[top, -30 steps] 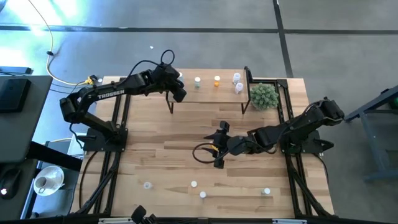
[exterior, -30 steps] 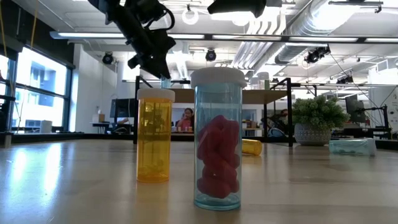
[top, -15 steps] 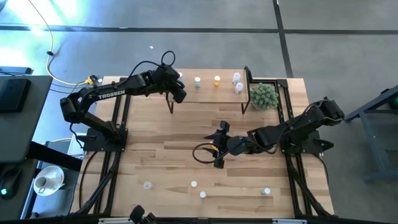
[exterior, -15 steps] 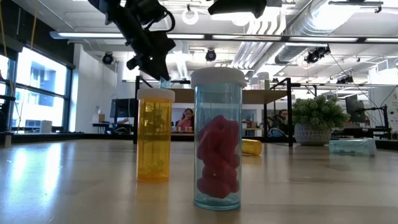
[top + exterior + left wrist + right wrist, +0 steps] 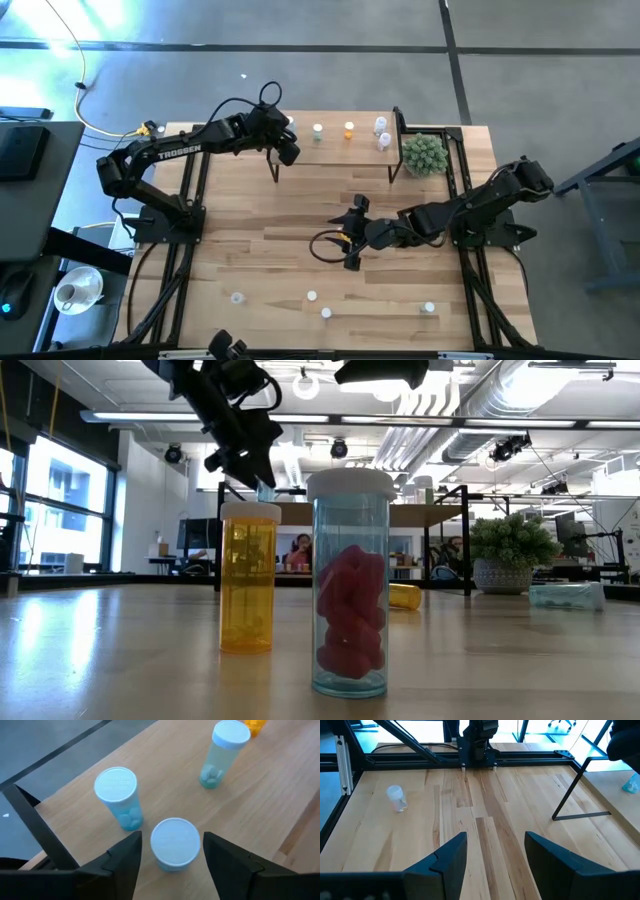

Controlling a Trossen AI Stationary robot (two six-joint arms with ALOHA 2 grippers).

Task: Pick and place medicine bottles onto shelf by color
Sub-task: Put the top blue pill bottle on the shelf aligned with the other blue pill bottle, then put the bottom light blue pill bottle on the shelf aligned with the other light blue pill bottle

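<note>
My left gripper (image 5: pixel 287 150) is open above the left end of the shelf (image 5: pixel 335 143). In the left wrist view its fingers stand on either side of a light blue bottle (image 5: pixel 175 844) that stands upright on the shelf board, with narrow gaps showing. A second light blue bottle (image 5: pixel 118 796), a pale green one (image 5: pixel 223 753) and an orange one (image 5: pixel 255 724) stand farther along the board. My right gripper (image 5: pixel 350 240) is open and empty, high over the table's middle. An orange bottle (image 5: pixel 405 597) lies on its side on the table.
Several bottles stand near the table's front edge: a clear one (image 5: pixel 237 297), an orange one (image 5: pixel 248 575), a blue one with pink contents (image 5: pixel 350 585) and one at the right (image 5: pixel 428 308). A spiky green plant (image 5: pixel 424 152) stands at the shelf's right end.
</note>
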